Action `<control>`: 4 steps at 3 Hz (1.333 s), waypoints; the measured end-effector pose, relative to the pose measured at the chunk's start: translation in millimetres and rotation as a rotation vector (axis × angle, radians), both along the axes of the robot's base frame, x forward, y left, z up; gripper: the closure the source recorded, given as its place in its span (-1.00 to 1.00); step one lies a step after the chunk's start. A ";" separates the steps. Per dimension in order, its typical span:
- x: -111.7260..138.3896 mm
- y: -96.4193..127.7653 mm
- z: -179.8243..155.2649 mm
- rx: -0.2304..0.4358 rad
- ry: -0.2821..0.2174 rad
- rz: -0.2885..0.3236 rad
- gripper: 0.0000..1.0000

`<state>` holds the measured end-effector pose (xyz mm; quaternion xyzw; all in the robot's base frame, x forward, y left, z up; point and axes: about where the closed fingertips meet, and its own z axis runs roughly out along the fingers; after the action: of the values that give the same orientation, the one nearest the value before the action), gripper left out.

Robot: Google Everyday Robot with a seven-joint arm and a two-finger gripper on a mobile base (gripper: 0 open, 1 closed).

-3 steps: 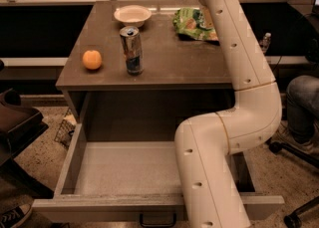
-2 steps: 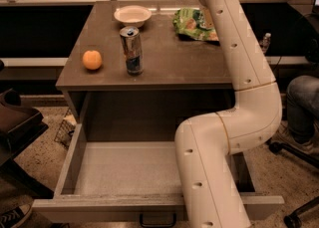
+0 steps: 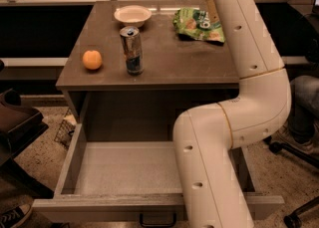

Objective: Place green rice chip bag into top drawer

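Finds the chip bag (image 3: pixel 198 24) flat at the upper right of the table (image 3: pixel 169 65), just below where the arm (image 3: pixel 249 38) exits the top edge, pincer mostly hidden behind the arm, state impossible to tell, drawer (image 3: pixel 129 172) open below.

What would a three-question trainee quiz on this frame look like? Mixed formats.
1. True or false: the crinkly bright-green rice chip bag lies inside the open grey-brown top drawer.
2. Which thing stands upright on the brown tabletop? A) silver drink can B) glass bottle C) paper cup
3. Short answer: where is the gripper?

Key
1. False; the bag lies on the tabletop, at its far side.
2. A
3. Mostly hidden, one finger showing over the chip bag; the white arm runs out past the frame's top edge.
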<state>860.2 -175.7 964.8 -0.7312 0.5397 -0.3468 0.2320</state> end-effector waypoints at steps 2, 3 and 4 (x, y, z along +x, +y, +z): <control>-28.8 -3.0 18.1 -0.038 0.086 -0.041 -1.00; -19.7 -15.8 21.4 0.031 0.049 -0.088 -1.00; -6.2 -30.4 27.3 0.093 0.011 -0.198 -1.00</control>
<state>854.0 -206.1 992.0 -0.6648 0.6260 -0.3384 0.2272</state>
